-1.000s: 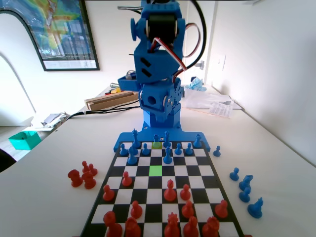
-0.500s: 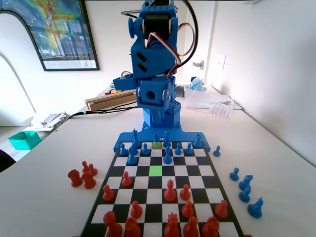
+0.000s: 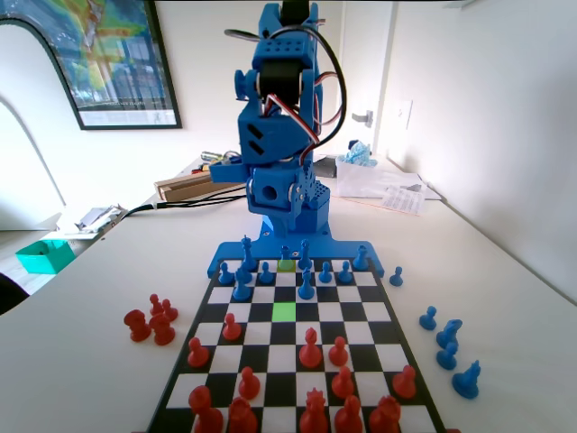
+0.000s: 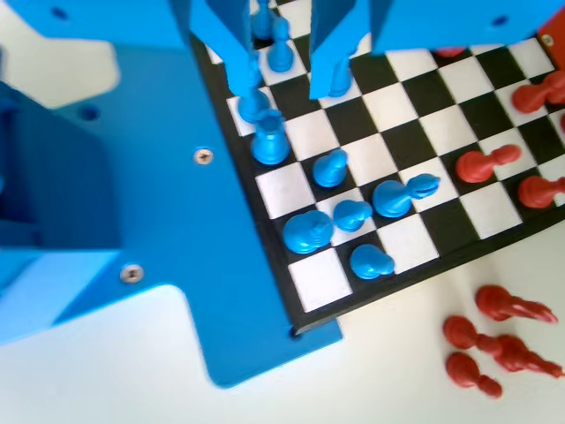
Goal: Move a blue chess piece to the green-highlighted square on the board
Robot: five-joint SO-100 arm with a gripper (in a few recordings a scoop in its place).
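While hanging low above the board [image 3: 257, 311] with the tool [image 4: 291, 88] parted and gripping nothing, sitting in the approach step, with no pick made yet. Seeing the blue chess piece [image 3: 285, 253] standing upright in the back rows below the tool, on the duller yellow-green square [image 3: 287, 265]; not being sure of singling out the right pawn. Seeing the green-highlighted square [image 3: 284, 311] lying bare, further out from the tool, toward the red pawns [image 3: 310, 347]. Next, probably needing: dropping straight down, straddling the round head, closing above the flared base, steering clear of taller neighbours crowding close. Judging the pawn as smooth hard plastic, small, likely slippery. Reading the board as flat, glossy, checkered. Noting spare red pieces [image 4: 494, 340] standing upright on the worktop [image 4: 371, 380].
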